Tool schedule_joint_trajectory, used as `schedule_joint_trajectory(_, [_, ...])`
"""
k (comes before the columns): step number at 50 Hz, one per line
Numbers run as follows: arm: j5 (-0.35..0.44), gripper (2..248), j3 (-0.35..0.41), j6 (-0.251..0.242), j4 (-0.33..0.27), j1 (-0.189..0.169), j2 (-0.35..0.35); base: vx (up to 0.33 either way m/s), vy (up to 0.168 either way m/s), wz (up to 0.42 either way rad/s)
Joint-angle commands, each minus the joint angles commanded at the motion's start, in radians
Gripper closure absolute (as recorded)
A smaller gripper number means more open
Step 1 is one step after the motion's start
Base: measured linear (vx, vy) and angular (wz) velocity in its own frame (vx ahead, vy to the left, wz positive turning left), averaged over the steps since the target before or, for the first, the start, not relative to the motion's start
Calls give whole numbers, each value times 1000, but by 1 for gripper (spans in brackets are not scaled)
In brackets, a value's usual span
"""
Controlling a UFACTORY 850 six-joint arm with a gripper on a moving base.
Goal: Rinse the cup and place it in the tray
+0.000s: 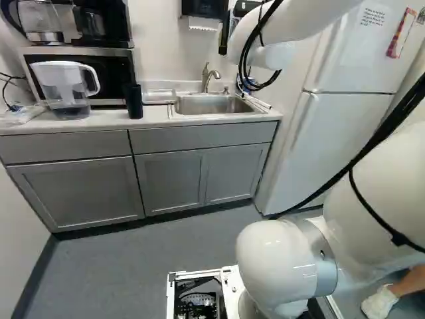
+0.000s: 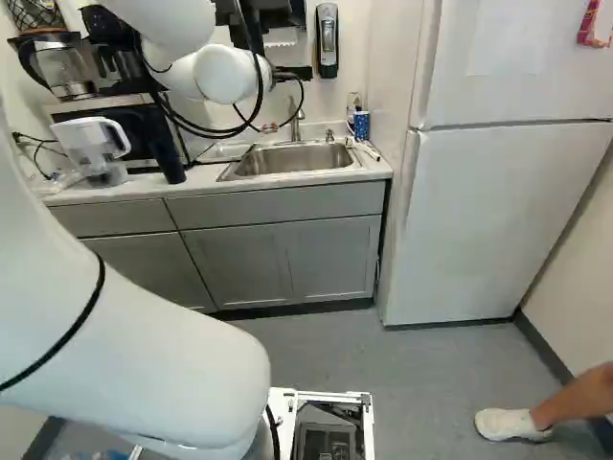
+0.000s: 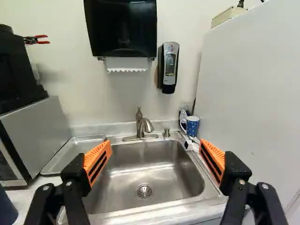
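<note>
Arm: nearest us, glossy white and smoothly rounded [image 1: 279,262], with black cables looping round its upper reach.
Base: an open box-shaped frame of pale metal [image 1: 190,274] at the foot of our base views.
Gripper: ours [image 3: 156,146] stands wide, black links ending in ribbed orange pads [image 3: 99,158] well apart; past them we see the sink.
Floor: matte grey [image 1: 133,259].
Cabinets: flat grey fronts with recessed rectangular panels [image 1: 169,179].
Counter: pale and smooth, with a straight front edge [image 1: 66,123].
Sink: brushed metal [image 3: 150,165], a rounded rectangular basin with a round drain [image 3: 145,191].
Tray: shallow, rimmed and rectangular, with a metallic sheen [image 3: 72,152], on the counter between sink and microwave.
Mug: blue with pale dots and a looped white handle [image 3: 192,126], upright at the sink's back corner, near the refrigerator.
Tumbler: dark and cylindrical [image 1: 133,101], upright beside the microwave; we cannot tell which of the two is the task's cup.
Microwave: boxy, metal-sided, dark-fronted [image 1: 109,73].
Pitcher: clear-bodied, with a white top and curved handle [image 1: 66,86], before the microwave.
Refrigerator: tall, white, flat-doored [image 2: 508,211].
Faucet: curved satin metal [image 3: 143,125], behind the basin.
Wall: soap dispenser, slim, grey and black [image 3: 169,65]; towel dispenser, glossy black [image 3: 123,28], with white saw-edged paper [image 3: 126,64].
</note>
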Motion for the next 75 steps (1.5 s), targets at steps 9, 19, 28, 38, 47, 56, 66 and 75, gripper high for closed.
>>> schedule_joint_trajectory(9, [0,3,0,0,0,0,0,128,-67,83])
schedule_joint_trajectory(19, [0,3,0,0,0,0,0,126,-57,138])
schedule_joint_trajectory(28, [0,3,0,0,0,0,0,127,-55,141])
schedule_joint_trajectory(38, [0,3,0,0,0,0,0,130,-58,145])
schedule_joint_trajectory(47, [0,3,0,0,0,0,0,127,-54,138])
schedule_joint_trajectory(56, [0,3,0,0,0,0,0,119,-54,130])
schedule_joint_trajectory(66, [0,3,0,0,0,0,0,127,-50,146])
schedule_joint_trajectory(75, [0,3,0,0,0,0,0,120,-50,148])
